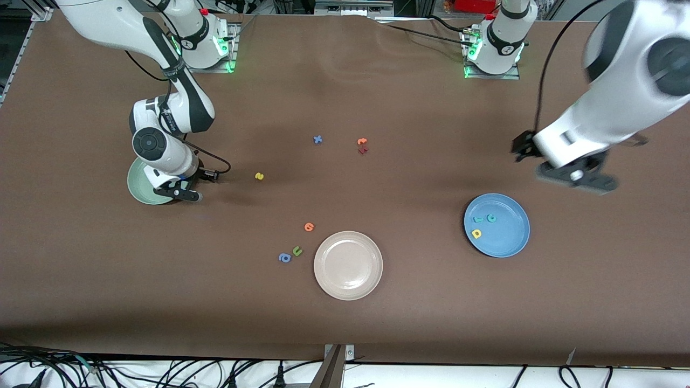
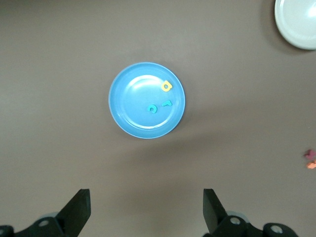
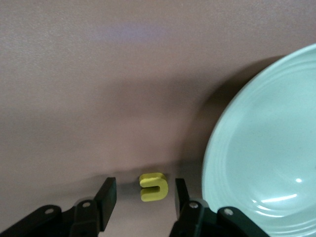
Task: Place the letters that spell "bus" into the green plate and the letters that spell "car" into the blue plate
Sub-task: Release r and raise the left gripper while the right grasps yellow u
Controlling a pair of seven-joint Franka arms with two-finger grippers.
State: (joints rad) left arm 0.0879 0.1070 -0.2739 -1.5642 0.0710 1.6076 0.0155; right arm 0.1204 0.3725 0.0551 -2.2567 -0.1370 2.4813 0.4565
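The pale green plate [image 1: 141,191] [image 3: 266,148] lies at the right arm's end of the table. A yellow "s" [image 3: 154,187] lies flat on the table just off its rim. My right gripper [image 1: 186,193] [image 3: 144,186] is down around this letter, open, with a gap on each side. A yellow "s" [image 1: 259,175] lies alone on the table. The blue plate [image 1: 504,237] [image 2: 133,108] holds a teal "c" [image 1: 491,217], a teal "r" [image 1: 478,219] and a yellow "a" [image 1: 476,233]. My left gripper [image 1: 577,180] [image 2: 146,200] hangs open and empty high over the table by the blue plate.
A beige plate [image 1: 348,265] sits nearer the front camera, mid-table. Beside it lie an orange letter [image 1: 309,227], a green "u" [image 1: 297,250] and a blue "a" [image 1: 284,257]. A blue "x" [image 1: 318,139] and two small orange and red letters [image 1: 362,145] lie farther away.
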